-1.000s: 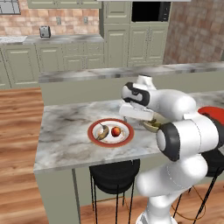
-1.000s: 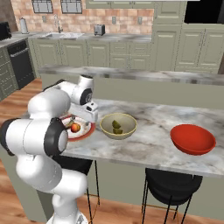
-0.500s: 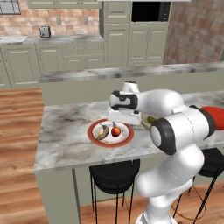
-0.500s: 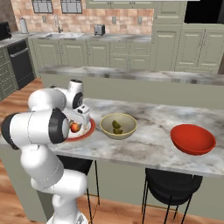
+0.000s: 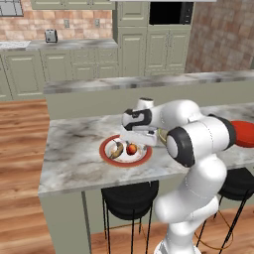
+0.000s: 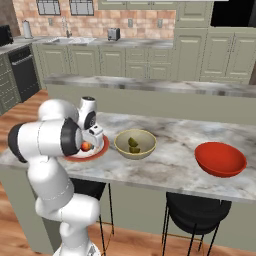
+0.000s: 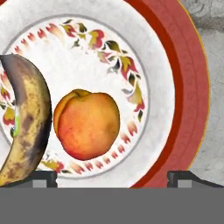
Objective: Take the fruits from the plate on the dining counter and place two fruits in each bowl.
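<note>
Swinging back from over the tan bowl (image 6: 135, 144), the arm now hangs its end effector (image 5: 140, 140) low above the plate (image 5: 106, 153), where a second ago it was further along the table (image 5: 74, 163) toward the bowls. Its fingers (image 7: 41, 178) are spread wide and carry nothing; in the hand view the two dark tips stand far apart at the bottom, with the orange-red fruit (image 7: 87, 124) between and ahead of them.

For the task this reads as a fresh approach. Two green limes (image 6: 133, 145) lie in the tan bowl, so that bowl looks filled to its share. The red bowl (image 6: 220, 159) stands well apart to the robot's right and appears empty. On the plate the orange-red fruit sits near the middle, and the brownish banana (image 7: 24, 129) lies just beside it; whether the two touch is hard to tell. My judgement is that the round fruit is the next pick, bound for the red bowl, and that the banana's closeness could crowd one finger on the way down.

Much is obscured. From the right base view the arm's own bulk covers most of the plate, leaving a sliver of red rim and a glimpse of the fruit. The hand view cuts off the banana's lower end and much of the plate. How high the fingertips hang above the plate cannot be judged.
</note>
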